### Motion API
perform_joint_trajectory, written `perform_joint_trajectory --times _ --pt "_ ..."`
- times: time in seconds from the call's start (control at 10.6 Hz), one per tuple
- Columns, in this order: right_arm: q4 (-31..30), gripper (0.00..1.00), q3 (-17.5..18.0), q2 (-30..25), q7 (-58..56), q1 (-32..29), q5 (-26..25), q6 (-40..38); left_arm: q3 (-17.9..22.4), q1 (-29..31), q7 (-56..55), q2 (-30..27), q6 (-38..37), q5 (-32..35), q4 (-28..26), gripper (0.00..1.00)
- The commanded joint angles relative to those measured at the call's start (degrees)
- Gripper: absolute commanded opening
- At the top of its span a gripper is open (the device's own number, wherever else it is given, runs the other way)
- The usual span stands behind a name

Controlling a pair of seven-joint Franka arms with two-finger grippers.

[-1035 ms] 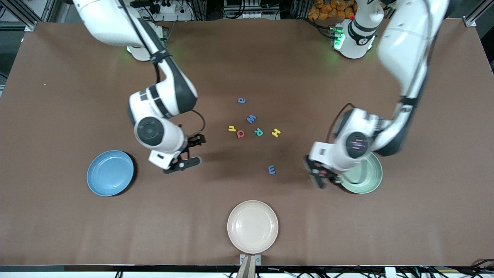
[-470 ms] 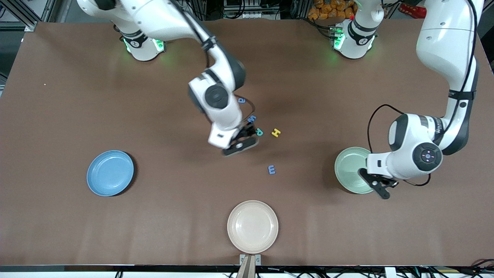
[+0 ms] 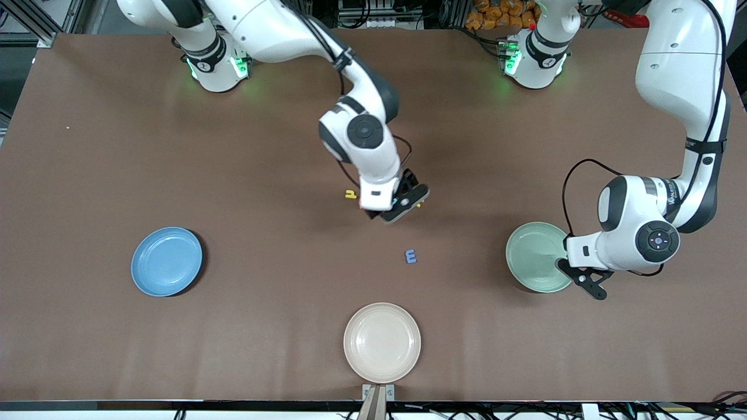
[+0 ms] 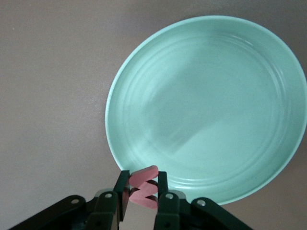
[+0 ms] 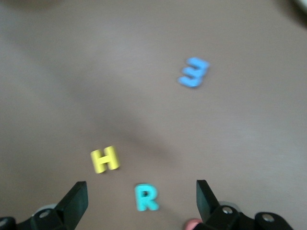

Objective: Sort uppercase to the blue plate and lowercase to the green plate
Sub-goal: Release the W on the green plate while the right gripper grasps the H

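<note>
Since a second ago the right arm has swung from near the blue plate (image 3: pixel 167 261) to the middle of the table, and the left arm has drawn back so that the green plate (image 3: pixel 534 256), then largely covered, now shows.

From the front, all three plates, the cream plate (image 3: pixel 382 342) included, look empty, so by this view no letter is sorted yet. The right gripper (image 3: pixel 404 204) hangs over the cluster of letters at mid-table and hides most of them; only the yellow h (image 3: pixel 351 195) peeks out beside it toward the right arm's end, and the blue m (image 3: pixel 411 256) lies alone, nearer the camera. The left gripper (image 3: pixel 586 282) sits at the green plate's rim, on the side toward the left arm's end, its arm bent low.

In the left wrist view, the left gripper (image 4: pixel 143 191) is clamped on the red w (image 4: pixel 143 187), just at the green plate's (image 4: pixel 144 96) edge; a release there looks like the next step.

In the right wrist view, the right gripper (image 5: pixel 142 201) has its fingers wide apart and empty, with the teal R (image 5: pixel 146 197) between them, the yellow H (image 5: pixel 104 159) beside it and the blue m (image 5: pixel 194 72) well apart.
</note>
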Motion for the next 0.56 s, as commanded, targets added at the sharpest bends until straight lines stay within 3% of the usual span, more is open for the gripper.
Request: perform_joint_trajectory --times 0.0,0.19,0.28,0.47 --pt "3.23 1.00 -1.23 2.66 -2.84 4.19 0.01 -1.19 0.24 -1.45 -6.62 -0.34 -0.38 -0.84 -0.23 0.18" --pt "7.44 1.00 -1.76 7.66 -3.03 7.78 -0.07 -1.37 0.24 -2.51 -8.58 -0.26 -0.38 -0.84 -0.23 0.17" --pt "8.50 1.00 -4.02 10.12 -2.68 10.33 0.10 -1.19 -0.02 -2.51 -8.67 -0.08 -0.38 -0.93 -0.32 0.18" --pt "8.52 1.00 -4.57 10.94 -2.76 10.18 0.19 -0.93 -0.11 -3.30 -9.55 0.18 -0.38 -3.28 -0.32 0.18"
